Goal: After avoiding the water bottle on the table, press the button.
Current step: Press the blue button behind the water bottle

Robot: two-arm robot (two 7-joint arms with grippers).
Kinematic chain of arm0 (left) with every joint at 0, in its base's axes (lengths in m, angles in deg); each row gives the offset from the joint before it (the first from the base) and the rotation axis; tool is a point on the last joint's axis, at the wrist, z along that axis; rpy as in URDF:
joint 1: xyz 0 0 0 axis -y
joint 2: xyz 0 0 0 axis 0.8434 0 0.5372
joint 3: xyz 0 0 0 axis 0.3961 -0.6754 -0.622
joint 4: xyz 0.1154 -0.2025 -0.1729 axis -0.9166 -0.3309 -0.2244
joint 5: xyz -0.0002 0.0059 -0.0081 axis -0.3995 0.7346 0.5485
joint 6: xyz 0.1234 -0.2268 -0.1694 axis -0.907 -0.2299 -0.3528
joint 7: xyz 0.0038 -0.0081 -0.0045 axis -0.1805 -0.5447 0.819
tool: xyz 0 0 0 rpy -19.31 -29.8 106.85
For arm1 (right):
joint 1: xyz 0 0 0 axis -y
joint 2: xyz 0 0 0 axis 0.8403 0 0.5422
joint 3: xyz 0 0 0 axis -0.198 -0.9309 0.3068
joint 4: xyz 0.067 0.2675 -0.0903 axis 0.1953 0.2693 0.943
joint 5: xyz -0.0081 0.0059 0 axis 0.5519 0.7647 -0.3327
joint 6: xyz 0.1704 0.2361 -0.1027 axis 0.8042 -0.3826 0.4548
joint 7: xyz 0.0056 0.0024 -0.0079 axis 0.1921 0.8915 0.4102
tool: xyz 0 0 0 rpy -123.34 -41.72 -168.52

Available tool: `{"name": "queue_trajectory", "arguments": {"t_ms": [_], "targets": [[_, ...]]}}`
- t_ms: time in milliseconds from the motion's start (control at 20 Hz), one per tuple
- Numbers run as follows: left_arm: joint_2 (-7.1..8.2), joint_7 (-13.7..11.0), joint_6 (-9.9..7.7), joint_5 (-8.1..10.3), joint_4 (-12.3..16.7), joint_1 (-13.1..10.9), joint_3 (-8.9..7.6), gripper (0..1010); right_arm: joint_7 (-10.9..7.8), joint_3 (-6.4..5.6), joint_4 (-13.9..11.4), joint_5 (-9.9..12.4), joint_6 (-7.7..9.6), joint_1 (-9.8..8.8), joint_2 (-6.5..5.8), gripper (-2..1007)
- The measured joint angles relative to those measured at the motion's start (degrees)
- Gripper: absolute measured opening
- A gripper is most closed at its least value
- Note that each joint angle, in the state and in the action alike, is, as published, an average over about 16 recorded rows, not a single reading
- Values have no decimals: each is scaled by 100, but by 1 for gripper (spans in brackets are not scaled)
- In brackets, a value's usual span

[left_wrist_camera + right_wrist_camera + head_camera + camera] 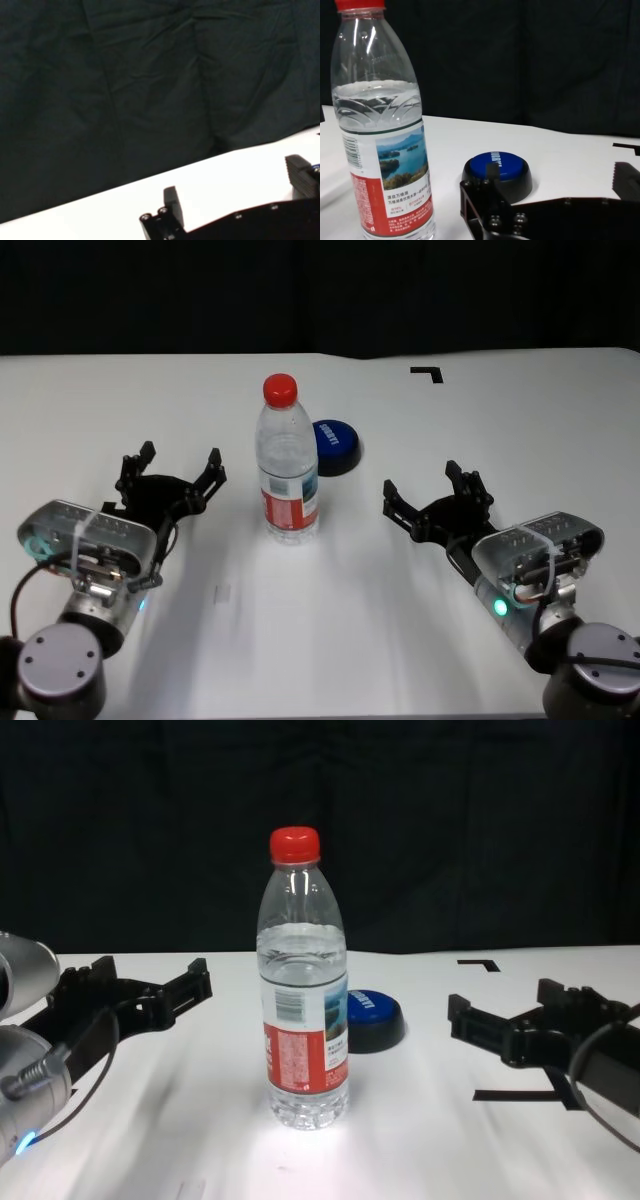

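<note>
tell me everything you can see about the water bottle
The water bottle is a tall clear plastic bottle with a red screw cap and a label: red and white with a barcode and small print, plus a lake picture seen in the right wrist view. It looks mostly full of water, with the cap on. It stands upright on the white table, near the middle, in front of the blue button and slightly to its left. Neither gripper touches it; only the table does.
</note>
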State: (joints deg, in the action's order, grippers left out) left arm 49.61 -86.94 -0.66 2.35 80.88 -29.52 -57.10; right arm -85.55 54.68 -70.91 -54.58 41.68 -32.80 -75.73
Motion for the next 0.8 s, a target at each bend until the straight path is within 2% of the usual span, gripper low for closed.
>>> {"name": "queue_trajectory", "arguments": {"t_ms": [800], "targets": [[-15, -21, 85, -7, -343, 305, 31, 1003, 0, 0, 0, 0, 0, 0, 0, 1003]]}}
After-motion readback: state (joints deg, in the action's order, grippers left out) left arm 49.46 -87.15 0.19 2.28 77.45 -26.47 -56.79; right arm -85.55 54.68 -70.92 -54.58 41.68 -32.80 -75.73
